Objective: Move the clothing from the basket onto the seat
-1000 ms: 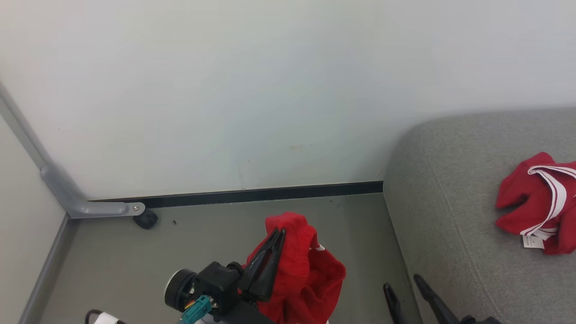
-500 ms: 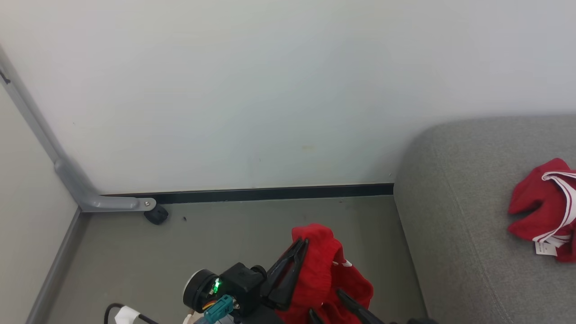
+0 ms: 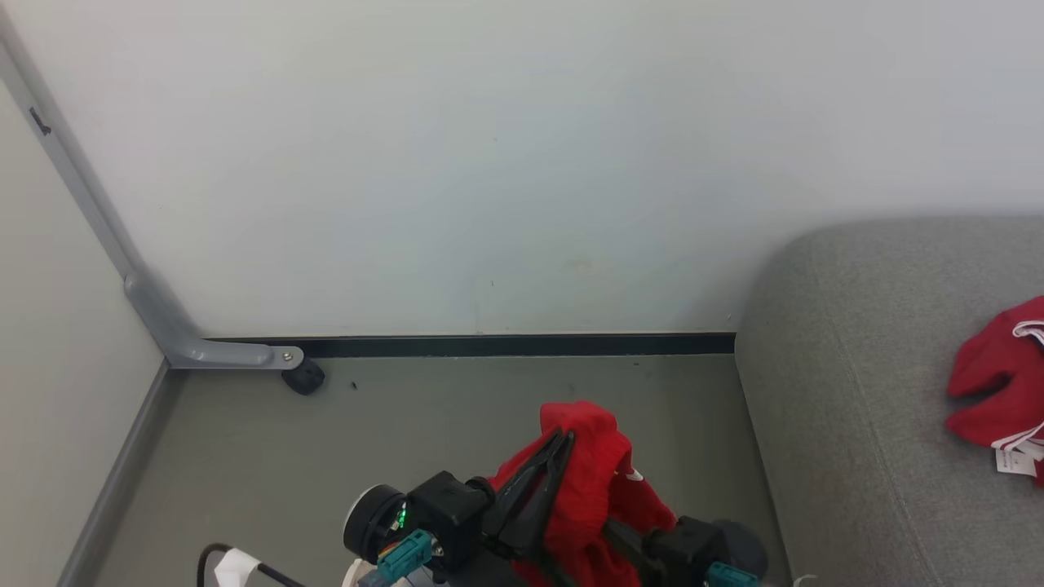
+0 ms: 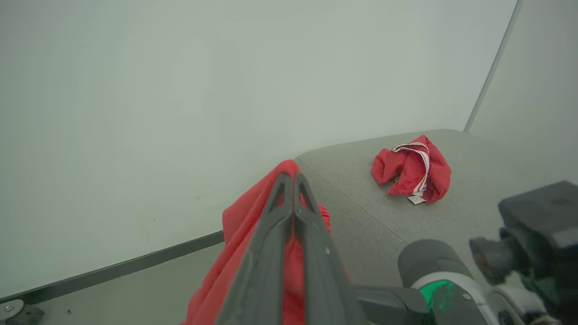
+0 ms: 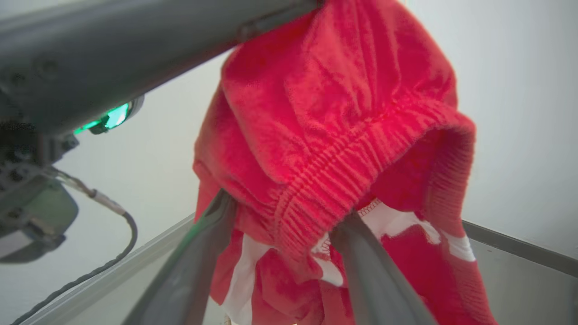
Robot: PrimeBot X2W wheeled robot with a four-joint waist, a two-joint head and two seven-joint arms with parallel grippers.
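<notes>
Head cam: high, tilted forward and down at floor (image 3: 408, 424), far wall (image 3: 522, 163), sofa (image 3: 856, 391) end at right.
Left wrist cam: low, sighting along left gripper (image 4: 289, 177) toward far right, across sofa; mid range.
Right wrist cam: very near held garment (image 5: 334, 135), facing wall past right gripper (image 5: 285, 205); left gripper crosses its top.
Head and left wrist share wall, skirting (image 3: 522, 345), sofa end, loose garment (image 4: 413, 169), caster (image 3: 303, 379) at far left.
All three share held garment.

seat (image 3: 848, 391) near end bare | red garment (image 3: 991, 391) farther right | floor (image 3: 408, 424) open | caster (image 3: 304, 378) by wall (image 3: 489, 163)
</notes>
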